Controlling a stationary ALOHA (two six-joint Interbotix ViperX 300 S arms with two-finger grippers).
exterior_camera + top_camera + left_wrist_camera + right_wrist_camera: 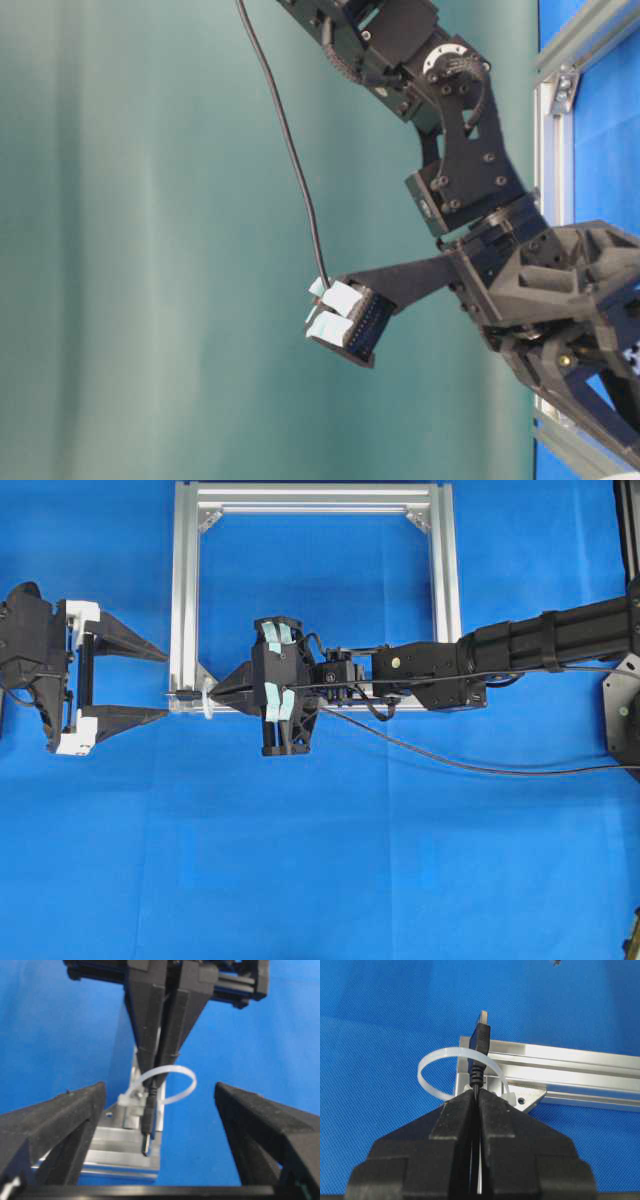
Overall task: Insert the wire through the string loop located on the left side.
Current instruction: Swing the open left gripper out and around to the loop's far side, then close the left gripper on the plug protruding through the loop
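A: Step check: where are you in the threading?

B: Plug end of the wire (481,1040) is poked through the string loop (434,1062) at the corner of the aluminium frame (186,600). Your right gripper (476,1097) has its jaws pressed together, pinching the wire just behind the plug, right up against the loop.

A: And the left gripper (150,683)?

B: Jaws spread wide, nothing in them. It sits just left of the frame corner above the blue surface (320,880), lined up with the plug tip; from the left wrist view the plug (146,1140) points straight at you between the two fingers.

A: So the insert is done?

B: Only the tip, I'd say. Handover is the step in hand.

A: Next move?

B: You'd want the left jaws brought in around the protruding plug, closed on it, then the right released so the wire can be drawn on through. Keep it level, as that loop looks flimsy and could bend aside.
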